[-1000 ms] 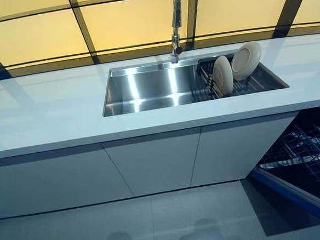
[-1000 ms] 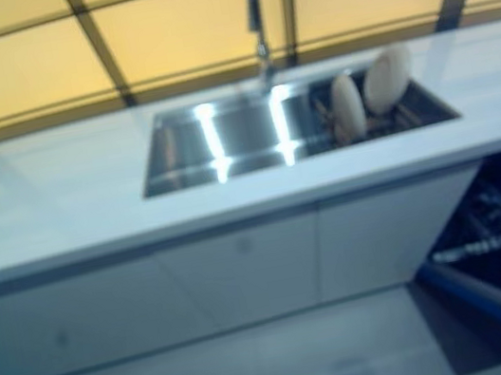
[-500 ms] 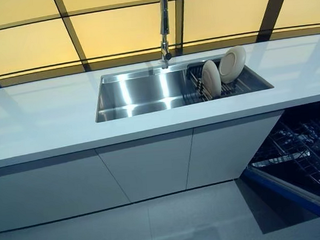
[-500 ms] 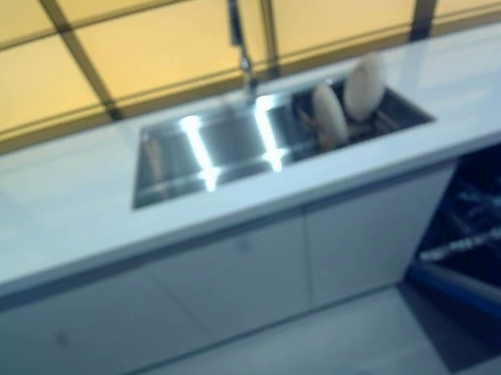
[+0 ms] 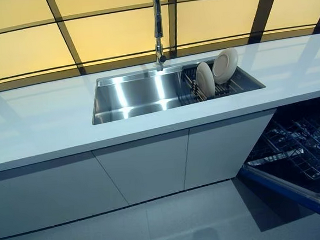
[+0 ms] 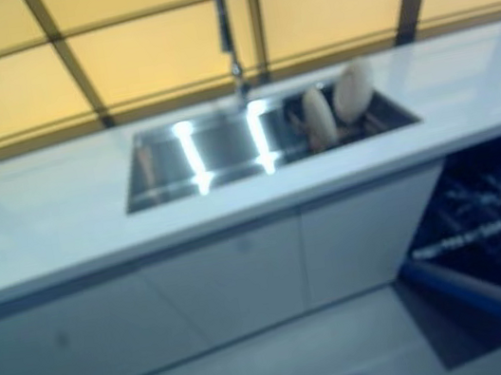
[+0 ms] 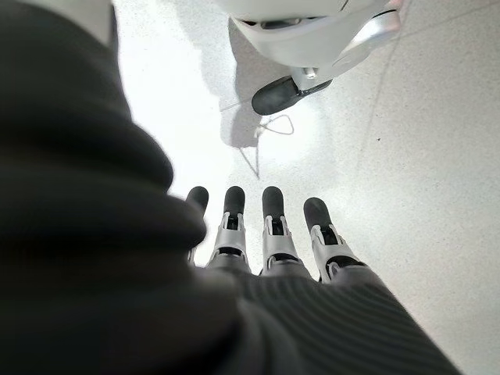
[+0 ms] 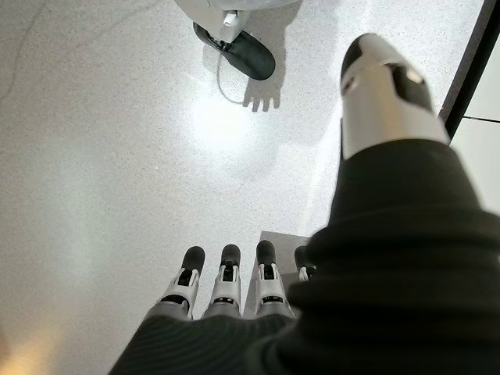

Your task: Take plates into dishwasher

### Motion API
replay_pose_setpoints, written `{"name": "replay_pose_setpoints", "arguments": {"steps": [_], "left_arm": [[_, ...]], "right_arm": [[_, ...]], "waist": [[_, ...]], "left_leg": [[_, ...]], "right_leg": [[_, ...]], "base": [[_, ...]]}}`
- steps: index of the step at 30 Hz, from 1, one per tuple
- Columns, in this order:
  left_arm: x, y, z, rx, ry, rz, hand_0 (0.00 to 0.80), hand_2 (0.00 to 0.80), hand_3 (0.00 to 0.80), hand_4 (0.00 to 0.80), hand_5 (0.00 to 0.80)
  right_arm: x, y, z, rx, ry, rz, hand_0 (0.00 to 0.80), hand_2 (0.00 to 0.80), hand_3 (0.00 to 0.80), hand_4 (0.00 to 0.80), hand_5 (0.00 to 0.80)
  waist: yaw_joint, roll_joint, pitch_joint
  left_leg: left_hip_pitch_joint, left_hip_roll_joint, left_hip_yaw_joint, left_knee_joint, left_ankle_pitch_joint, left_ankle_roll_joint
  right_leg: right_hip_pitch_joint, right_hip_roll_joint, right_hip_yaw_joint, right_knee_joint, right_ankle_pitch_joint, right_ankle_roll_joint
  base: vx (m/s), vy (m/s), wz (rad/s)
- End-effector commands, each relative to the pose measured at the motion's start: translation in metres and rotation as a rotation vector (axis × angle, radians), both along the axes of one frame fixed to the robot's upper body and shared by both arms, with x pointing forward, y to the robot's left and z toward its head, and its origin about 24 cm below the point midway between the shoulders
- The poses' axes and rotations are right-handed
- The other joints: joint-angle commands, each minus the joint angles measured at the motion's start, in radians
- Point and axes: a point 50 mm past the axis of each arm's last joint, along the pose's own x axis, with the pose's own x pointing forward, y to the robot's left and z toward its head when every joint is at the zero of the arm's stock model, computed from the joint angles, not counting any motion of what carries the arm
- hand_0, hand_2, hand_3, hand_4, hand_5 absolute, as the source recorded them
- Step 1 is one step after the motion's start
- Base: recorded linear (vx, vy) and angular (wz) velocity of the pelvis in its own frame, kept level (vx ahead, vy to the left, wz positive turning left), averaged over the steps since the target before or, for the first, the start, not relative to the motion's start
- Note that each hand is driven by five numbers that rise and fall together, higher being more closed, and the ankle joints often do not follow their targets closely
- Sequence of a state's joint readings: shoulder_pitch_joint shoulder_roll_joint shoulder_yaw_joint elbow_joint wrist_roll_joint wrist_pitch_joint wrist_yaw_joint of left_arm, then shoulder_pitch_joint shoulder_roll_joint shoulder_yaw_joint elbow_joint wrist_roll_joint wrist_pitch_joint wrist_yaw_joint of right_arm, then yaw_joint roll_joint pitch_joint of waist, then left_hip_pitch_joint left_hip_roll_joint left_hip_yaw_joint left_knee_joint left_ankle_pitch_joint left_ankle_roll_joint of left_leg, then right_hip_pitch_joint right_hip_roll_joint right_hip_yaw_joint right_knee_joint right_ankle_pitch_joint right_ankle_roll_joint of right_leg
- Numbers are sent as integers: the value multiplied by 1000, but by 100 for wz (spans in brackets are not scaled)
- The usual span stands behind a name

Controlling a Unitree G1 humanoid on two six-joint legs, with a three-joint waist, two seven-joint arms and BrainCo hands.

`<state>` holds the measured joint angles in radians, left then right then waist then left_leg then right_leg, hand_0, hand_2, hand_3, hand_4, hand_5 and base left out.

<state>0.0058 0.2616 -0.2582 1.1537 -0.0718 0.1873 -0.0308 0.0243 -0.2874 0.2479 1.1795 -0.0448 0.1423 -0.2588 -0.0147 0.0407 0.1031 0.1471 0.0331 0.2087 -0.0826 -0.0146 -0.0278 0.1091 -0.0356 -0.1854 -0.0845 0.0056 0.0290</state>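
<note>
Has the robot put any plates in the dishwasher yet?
Not yet. Both plates, the front plate and the back plate, stand in the rack in the sink. The left robot hand and right robot hand hang open and empty over the floor. The dishwasher is open, with no plates showing inside.

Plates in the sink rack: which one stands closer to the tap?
The rear round cream plate, leaning back by the counter's far edge; the other cream plate stands in front, nearer the cabinets.
</note>
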Motion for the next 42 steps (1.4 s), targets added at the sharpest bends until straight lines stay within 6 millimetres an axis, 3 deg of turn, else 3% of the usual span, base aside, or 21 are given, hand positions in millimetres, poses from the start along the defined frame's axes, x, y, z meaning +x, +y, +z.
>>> {"name": "replay_pose_setpoints", "arguments": {"steps": [1, 6, 10, 14, 15, 16, 17, 19, 20, 21, 22, 24, 25, 29, 35, 42], "left_arm": [[8, -1, 0, 16, 4, -11, 0, 0, 0, 0, 0], [6, 1, 0, 29, 19, 0, 0, 0, 0, 0, 0], [0, 4, -1, 55, 45, 61, 0, 0, 0, 0, 0], [-7, 11, 0, 88, 57, 154, 0, 0, 0, 0, 0], [-7, 12, 0, 88, 54, 170, 0, 0, 0, 0, 0], [-7, 11, 0, 82, 53, 188, 0, 0, 0, 0, 0], [-9, 9, -1, 72, 54, 202, 0, 0, 0, 0, 0], [-13, 8, -2, 66, 68, 195, 0, 0, 0, 0, 0], [-16, 8, -3, 66, 75, 190, 0, 0, 0, 0, 0], [-24, 9, -4, 74, 94, 185, 0, 0, 0, 0, 0], [-29, 8, -5, 76, 104, 187, 0, 0, 0, 0, 0], [-31, 7, -5, 75, 117, 181, 0, 0, 0, 0, 0], [-30, 8, -4, 75, 121, 175, 0, 0, 0, 0, 0], [-17, 18, 0, 90, 79, 163, 0, 0, 0, 0, 0], [-2, 19, 3, 93, 39, 137, 0, 0, 0, 0, 0], [-9, 20, 2, 91, 56, 122, 0, 0, 0, 0, 0]], "right_arm": [[20, -2, 5, -25, -41, 5, 0, 0, 0, 0, 0], [22, -2, 5, -23, -52, -5, 0, 0, 0, 0, 0], [25, -4, 7, -44, -58, 29, 0, 0, 0, 0, 0], [24, -8, 8, -45, -34, 45, 0, 0, 0, 0, 0], [24, -8, 8, -41, -19, 61, 0, 0, 0, 0, 0], [24, -10, 8, -44, -6, 73, 0, 0, 0, 0, 0], [23, -11, 8, -44, 0, 66, 0, 0, 0, 0, 0], [25, -11, 8, -39, -9, 63, 0, 0, 0, 0, 0], [26, -11, 8, -37, -14, 63, 0, 0, 0, 0, 0], [28, -9, 8, -29, -28, 54, 0, 0, 0, 0, 0], [28, -9, 8, -25, -32, 49, 0, 0, 0, 0, 0], [30, -11, 10, -43, -45, 42, 0, 0, 0, 0, 0], [30, -13, 10, -54, -46, 41, 0, 0, 0, 0, 0], [26, -11, 9, -34, -51, 79, 0, 0, 0, 0, 0], [32, -7, 10, -17, -83, 89, 0, 0, 0, 0, 0], [38, -8, 11, -15, -96, 75, 0, 0, 0, 0, 0]], "waist": [[-31, -20, 29], [-33, -24, 34], [-37, -39, 37], [-20, -58, 58], [-14, -56, 67], [-6, -49, 86], [0, -40, 104], [1, -40, 127], [2, -36, 135], [7, -23, 143], [12, -16, 143], [14, -14, 127], [13, -14, 120], [14, -26, 100], [29, -38, 77], [47, -36, 56]], "left_leg": [[-18, -82, 6, 93, -146, 95], [-31, -76, 0, 135, -164, 96], [-42, -58, -14, 213, -192, 87], [-165, -20, -70, 598, -104, 58], [-230, -33, -93, 675, -86, 66], [-322, -70, -128, 732, -74, 62], [-397, -96, -143, 738, -64, 55], [-398, -99, -117, 585, -36, 53], [-395, -111, -126, 496, 8, 39], [-408, -146, -178, 340, 101, 7], [-414, -162, -211, 289, 135, -2], [-394, -165, -205, 260, 86, 16], [-384, -160, -179, 262, 60, 25], [-323, -159, -164, 265, -54, 73], [-309, -161, -182, 234, -58, 74], [-295, -162, -167, 269, -108, 103]], "right_leg": [[-13, 44, 16, 73, -93, 9], [-22, 47, 24, 92, -105, -3], [-22, 54, 36, 118, -128, -31], [-33, 73, 46, 174, -161, -95], [-45, 78, 52, 182, -152, -103], [-48, 87, 70, 193, -145, -101], [-49, 97, 84, 204, -141, -96], [-41, 94, 93, 210, -145, -89], [-35, 96, 93, 217, -147, -87], [-27, 108, 99, 232, -150, -81], [-15, 117, 112, 234, -157, -82], [-5, 119, 134, 227, -170, -79], [0, 111, 132, 229, -177, -75], [40, 85, 104, 255, -231, -67], [51, 67, 65, 198, -216, -65], [51, 18, 15, 209, -215, -41]], "base": [[18, -53, -1], [17, -74, -6], [65, -173, -8], [82, -212, -29], [-22, -105, -47], [-70, -52, -50], [-19, -35, -35], [57, -7, -27], [150, 48, -39], [198, 75, -31], [264, 92, -32], [271, 106, -24], [300, 128, -44], [264, 53, -48], [169, -23, -8], [176, 78, 9]]}}
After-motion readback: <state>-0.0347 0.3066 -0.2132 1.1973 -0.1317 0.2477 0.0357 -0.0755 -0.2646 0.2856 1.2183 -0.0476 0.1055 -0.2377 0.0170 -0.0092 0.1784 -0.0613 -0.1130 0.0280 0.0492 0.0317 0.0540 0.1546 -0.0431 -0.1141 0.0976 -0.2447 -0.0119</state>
